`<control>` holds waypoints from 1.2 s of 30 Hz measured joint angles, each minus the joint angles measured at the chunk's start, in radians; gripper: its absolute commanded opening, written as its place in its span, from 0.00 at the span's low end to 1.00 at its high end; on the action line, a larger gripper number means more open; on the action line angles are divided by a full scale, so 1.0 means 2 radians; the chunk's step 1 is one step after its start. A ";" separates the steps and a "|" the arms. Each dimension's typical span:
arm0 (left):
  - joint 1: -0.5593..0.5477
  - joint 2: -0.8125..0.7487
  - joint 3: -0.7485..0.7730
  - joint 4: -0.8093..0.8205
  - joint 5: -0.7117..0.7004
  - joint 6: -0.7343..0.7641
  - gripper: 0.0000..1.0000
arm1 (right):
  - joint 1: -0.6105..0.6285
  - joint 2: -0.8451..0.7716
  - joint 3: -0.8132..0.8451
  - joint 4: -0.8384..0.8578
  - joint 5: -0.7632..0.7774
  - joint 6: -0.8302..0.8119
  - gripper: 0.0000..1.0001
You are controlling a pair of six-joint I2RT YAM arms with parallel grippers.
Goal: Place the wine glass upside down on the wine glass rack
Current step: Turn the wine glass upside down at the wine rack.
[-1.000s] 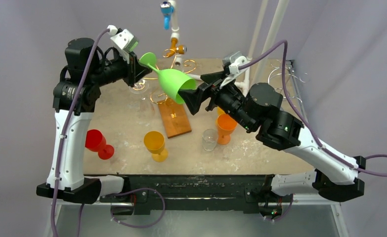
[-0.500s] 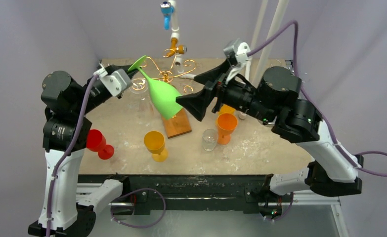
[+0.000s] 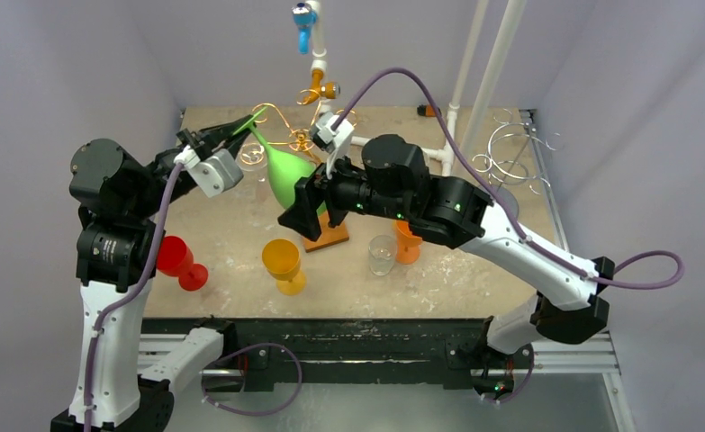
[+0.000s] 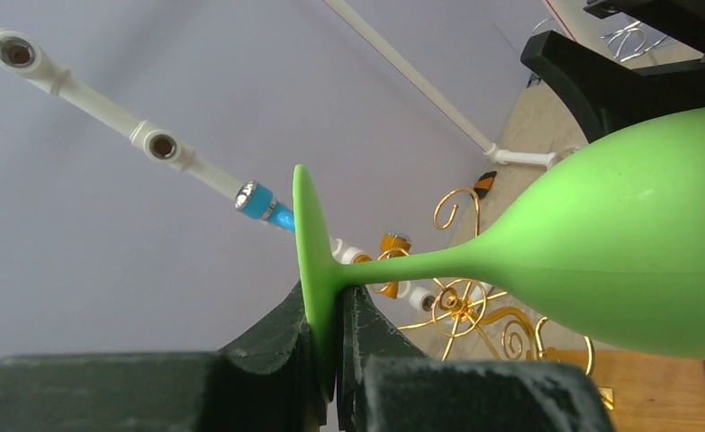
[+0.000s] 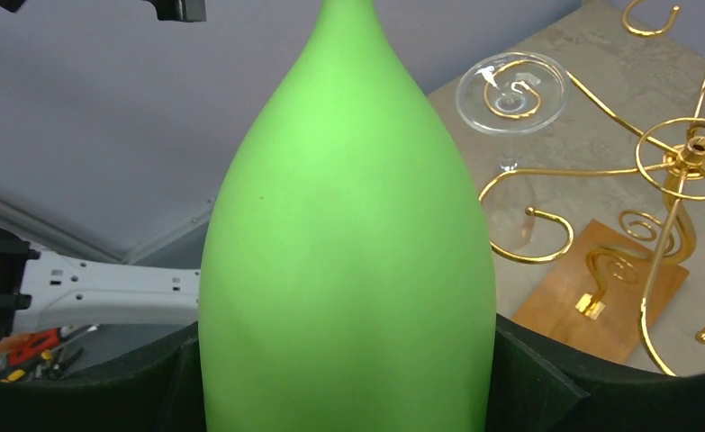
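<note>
Glass [image 3: 287, 173] aloft just before rack [image 3: 302, 138]; long axis tilted, foot up toward rack, bowl down. Left jaws pinching foot rim. Right jaws flanking bowl; gripping or merely spread, cannot tell.

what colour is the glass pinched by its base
The wine glass is plain bright green, clearest in the right wrist view.

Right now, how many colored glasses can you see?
4: green glass held in the air; red glass at left; yellow glass mid-table; orange glass at right, partly hidden. Others may be hidden.
</note>
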 measured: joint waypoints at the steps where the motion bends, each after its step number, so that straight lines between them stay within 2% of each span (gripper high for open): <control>1: 0.000 -0.001 -0.001 0.001 0.002 0.000 0.14 | 0.000 -0.007 -0.009 0.006 0.001 0.002 0.68; 2: 0.000 -0.001 -0.001 0.000 0.005 0.000 0.26 | 0.000 -0.013 -0.018 0.012 0.001 0.004 0.64; 3: 0.000 -0.001 -0.002 0.001 0.007 -0.001 0.44 | 0.000 -0.023 -0.032 0.021 0.001 0.007 0.60; 5: 0.000 -0.002 -0.003 0.000 0.011 0.000 0.68 | 0.001 -0.044 -0.064 0.039 0.012 0.013 0.54; 8: 0.000 -0.003 -0.003 -0.006 0.014 -0.011 0.88 | 0.002 -0.081 -0.113 0.066 0.036 0.021 0.52; 10: 0.000 -0.004 -0.003 -0.008 0.017 -0.029 0.94 | 0.002 -0.104 -0.146 0.088 0.049 0.027 0.52; 13: 0.000 0.002 0.004 -0.022 0.017 -0.064 1.00 | 0.002 -0.134 -0.197 0.115 0.068 0.034 0.54; 20: 0.000 0.012 0.029 -0.060 0.016 -0.126 1.00 | 0.002 -0.160 -0.326 0.179 0.118 0.048 0.54; 24: 0.000 0.019 0.037 -0.077 -0.010 -0.158 0.99 | 0.002 -0.158 -0.375 0.208 0.144 0.056 0.53; 36: 0.000 0.046 0.057 -0.125 -0.084 -0.186 0.98 | 0.002 -0.117 -0.413 0.327 0.188 0.057 0.50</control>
